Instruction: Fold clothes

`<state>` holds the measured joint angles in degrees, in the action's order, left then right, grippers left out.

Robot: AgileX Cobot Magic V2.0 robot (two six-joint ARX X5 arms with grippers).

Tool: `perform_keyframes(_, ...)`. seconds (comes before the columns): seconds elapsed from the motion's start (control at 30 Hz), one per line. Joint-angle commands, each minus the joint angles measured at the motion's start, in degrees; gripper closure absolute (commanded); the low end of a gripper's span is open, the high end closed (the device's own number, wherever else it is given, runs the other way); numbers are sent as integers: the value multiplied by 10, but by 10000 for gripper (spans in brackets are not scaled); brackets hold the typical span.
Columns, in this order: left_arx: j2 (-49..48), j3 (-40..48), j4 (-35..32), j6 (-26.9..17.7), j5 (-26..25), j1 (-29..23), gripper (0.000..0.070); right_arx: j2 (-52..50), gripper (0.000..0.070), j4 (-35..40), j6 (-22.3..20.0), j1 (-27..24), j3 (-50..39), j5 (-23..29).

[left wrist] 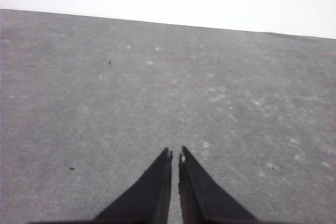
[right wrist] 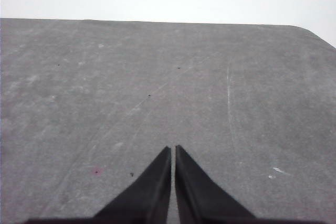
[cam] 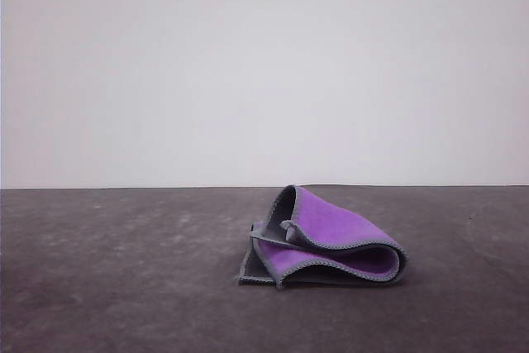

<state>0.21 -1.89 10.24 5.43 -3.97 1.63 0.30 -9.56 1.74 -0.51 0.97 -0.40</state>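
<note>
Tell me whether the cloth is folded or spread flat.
Folded, loosely: the cloth lies doubled over on the table, purple layers stacked and bulging.

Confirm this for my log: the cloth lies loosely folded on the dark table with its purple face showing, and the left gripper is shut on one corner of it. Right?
Not quite. The left gripper is shut, but on nothing: the left wrist view shows bare table under its tips. The cloth does lie loosely folded on the table, purple face showing, as the front view shows.
</note>
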Motion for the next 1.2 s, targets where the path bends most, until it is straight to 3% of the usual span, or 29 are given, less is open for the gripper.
perform_keyframes(0.0, 0, 11, 4, 2, 1, -1, 689, -1, 693, 8, 6, -1, -3, 1)
perform_keyframes(1.17, 0, 11, 4, 2, 1, -1, 689, -1, 693, 8, 6, -1, -3, 1)
